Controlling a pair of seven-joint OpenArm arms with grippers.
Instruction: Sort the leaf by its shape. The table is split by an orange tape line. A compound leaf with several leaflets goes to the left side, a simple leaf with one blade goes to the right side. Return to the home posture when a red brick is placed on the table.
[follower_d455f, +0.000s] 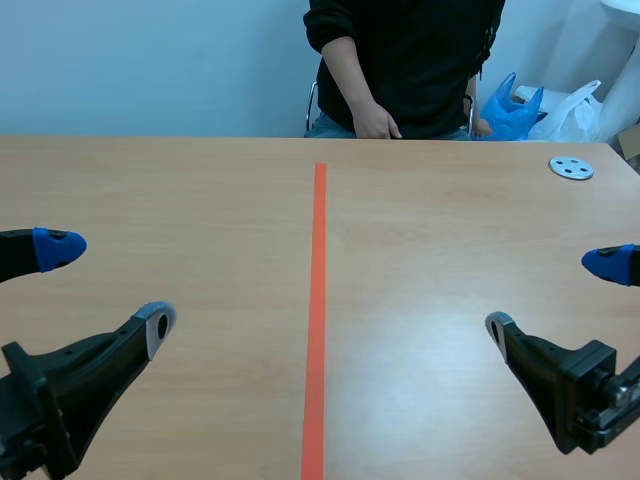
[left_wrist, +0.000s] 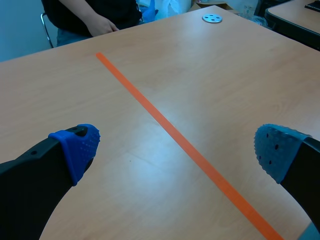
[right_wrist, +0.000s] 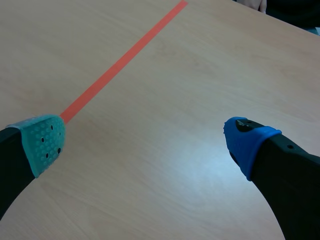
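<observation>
Both grippers are held low over the near part of the table (follower_d455f: 200, 200), the left gripper (follower_d455f: 108, 287) and the right gripper (follower_d455f: 552, 294) each with fingers spread apart and nothing between them. No leaf is seen on either side of the orange tape line (follower_d455f: 317, 300). A leaf, once supplied, is expected to be light, limp and easily torn, and is best pinched gently at the stalk.

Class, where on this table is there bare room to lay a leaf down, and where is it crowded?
Bare wood lies on both sides of the orange tape line, between the open left gripper and right gripper and the far edge by the person's hand. Only the far right corner is taken, by a metal disc.
</observation>
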